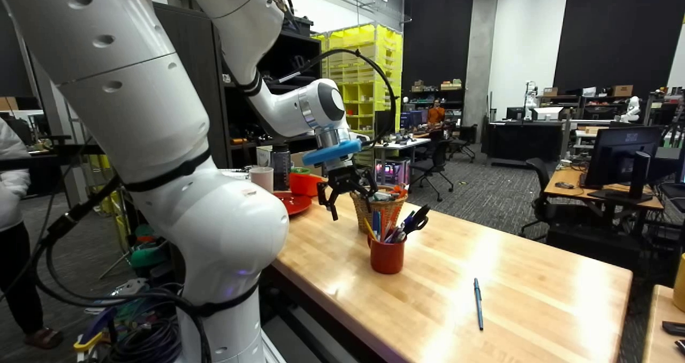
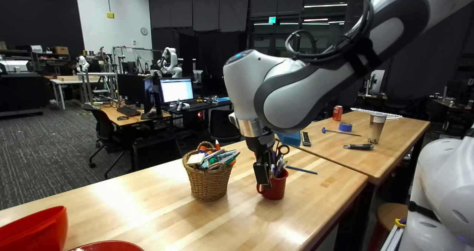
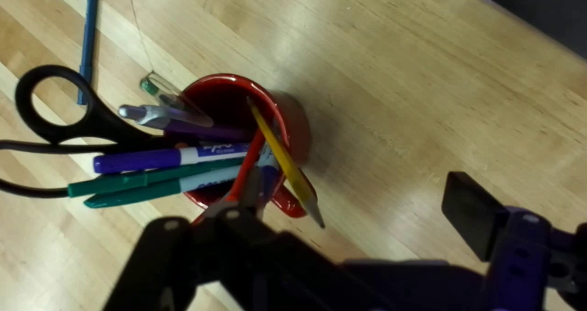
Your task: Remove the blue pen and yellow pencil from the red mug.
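The thin blue pen [image 1: 478,304] lies on the table apart from the red mug [image 1: 387,257]; it also shows in the wrist view [image 3: 88,40] and in an exterior view [image 2: 301,170]. The mug, upright, also shows in an exterior view [image 2: 277,190] and in the wrist view [image 3: 298,127]. The yellow pencil [image 3: 285,160] leans in the mug over the handle side, its point outward; it also shows in an exterior view [image 1: 369,228]. My gripper [image 3: 360,205] is open above the handle side. In the wrist view the pencil's point appears between its fingers; one finger overlaps a red pen.
Black-handled scissors [image 3: 98,120] and several pens and markers stand in the mug. A wicker basket [image 2: 209,182] full of markers stands near the mug. A red bowl [image 2: 37,227] and red plate [image 1: 294,204] are at one end. A second table [image 2: 329,156] holds several items.
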You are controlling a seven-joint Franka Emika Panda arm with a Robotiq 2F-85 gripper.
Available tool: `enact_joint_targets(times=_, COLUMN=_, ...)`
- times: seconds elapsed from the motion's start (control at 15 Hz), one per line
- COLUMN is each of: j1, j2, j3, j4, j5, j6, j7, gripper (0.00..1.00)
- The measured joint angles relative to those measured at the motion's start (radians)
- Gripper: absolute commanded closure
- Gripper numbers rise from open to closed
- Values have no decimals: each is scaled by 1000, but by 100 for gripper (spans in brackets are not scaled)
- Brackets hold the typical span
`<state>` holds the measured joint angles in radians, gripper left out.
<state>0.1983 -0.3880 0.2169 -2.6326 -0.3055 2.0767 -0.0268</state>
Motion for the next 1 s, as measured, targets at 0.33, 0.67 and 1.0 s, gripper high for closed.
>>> enact_joint_targets(times=0.33, j1=-1, j2=21, j3=0, j4=14, j5=0, j6=2, j7=0, gripper=71)
enact_joint_targets(times=0.67, j1=-17, j2=21, j3=-1, j4=31, j5=-9, j6=1, j7=1, gripper=100)
enact_joint_targets(times=1.0, j1=-35, j2=1, j3=-1, j4=55, j5=-63, j6=-2, j7=22, gripper=98)
